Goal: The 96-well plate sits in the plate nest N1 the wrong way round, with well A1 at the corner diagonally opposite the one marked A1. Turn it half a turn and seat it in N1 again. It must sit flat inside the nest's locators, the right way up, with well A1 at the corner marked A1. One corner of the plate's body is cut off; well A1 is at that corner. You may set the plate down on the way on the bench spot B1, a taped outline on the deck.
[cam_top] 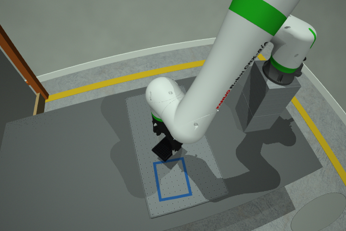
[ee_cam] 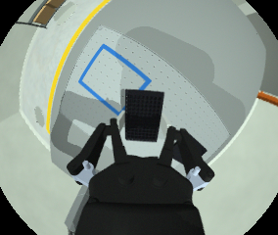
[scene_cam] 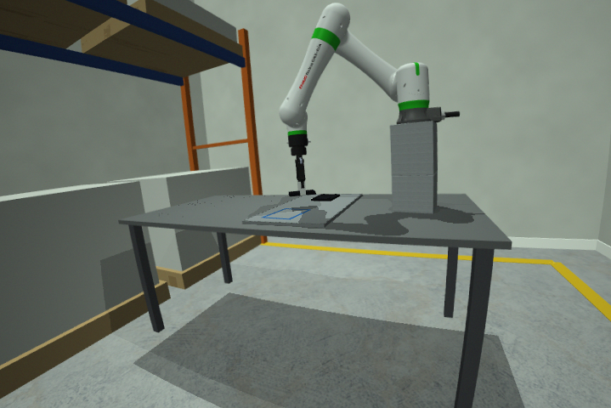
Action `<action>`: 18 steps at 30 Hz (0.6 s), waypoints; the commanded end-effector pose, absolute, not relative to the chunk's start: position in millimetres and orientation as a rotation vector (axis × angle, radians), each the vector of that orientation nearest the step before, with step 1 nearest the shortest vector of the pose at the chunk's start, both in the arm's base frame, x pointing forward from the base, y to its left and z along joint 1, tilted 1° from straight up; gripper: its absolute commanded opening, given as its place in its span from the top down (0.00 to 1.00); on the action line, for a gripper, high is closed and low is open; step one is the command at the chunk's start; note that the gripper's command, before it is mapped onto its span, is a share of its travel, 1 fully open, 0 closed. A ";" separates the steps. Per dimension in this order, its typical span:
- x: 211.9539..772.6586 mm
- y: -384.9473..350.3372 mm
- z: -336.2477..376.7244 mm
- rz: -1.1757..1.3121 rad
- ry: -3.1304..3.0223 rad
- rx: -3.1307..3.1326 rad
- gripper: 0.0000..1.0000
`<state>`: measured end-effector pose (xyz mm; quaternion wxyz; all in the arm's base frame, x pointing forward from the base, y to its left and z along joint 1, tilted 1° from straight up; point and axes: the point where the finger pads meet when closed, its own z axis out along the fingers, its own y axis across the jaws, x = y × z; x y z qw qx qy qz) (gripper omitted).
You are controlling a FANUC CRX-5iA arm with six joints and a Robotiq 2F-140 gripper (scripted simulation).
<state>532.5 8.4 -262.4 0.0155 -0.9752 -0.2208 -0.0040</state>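
- Top view: the 96-well plate (cam_top: pixel 162 150) is seen clamped under the gripper (cam_top: pixel 170 145), turned askew to the blue taped outline of bench spot B1 (cam_top: pixel 157 182). The plate's near corner overlaps the outline's far edge in the picture; the rest lies beyond that edge, over the perforated deck (cam_top: pixel 203 176). The white arm (cam_top: pixel 206 81) covers the deck's far end, so nest N1 is not seen here.
- Exterior view: the gripper (scene_cam: pixel 300 188) is pointed straight down, and the plate (scene_cam: pixel 302 192) is held flat just above the deck (scene_cam: pixel 286 222), beyond the far edge of bench spot B1 (scene_cam: pixel 286 213). Nest N1 (scene_cam: pixel 325 197) is seen as a dark slab further still from the outline, apart from the plate. The deck is carried on a grey table (scene_cam: pixel 411 230).
- Wrist view: the plate (ee_cam: pixel 143 116) is gripped about the middle of its long sides, with both fingers closed onto it. Bench spot B1 (ee_cam: pixel 92 67) is seen beyond the plate, with part of one edge hidden behind it. The cut-off corner cannot be made out.
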 end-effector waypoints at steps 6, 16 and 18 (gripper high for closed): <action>526.6 -17.5 -261.8 -0.009 -0.273 -3.113 1.00; 518.6 -49.9 -261.4 -0.008 -0.079 -3.124 1.00; 517.8 -53.1 -261.3 -0.008 -0.079 -3.124 1.00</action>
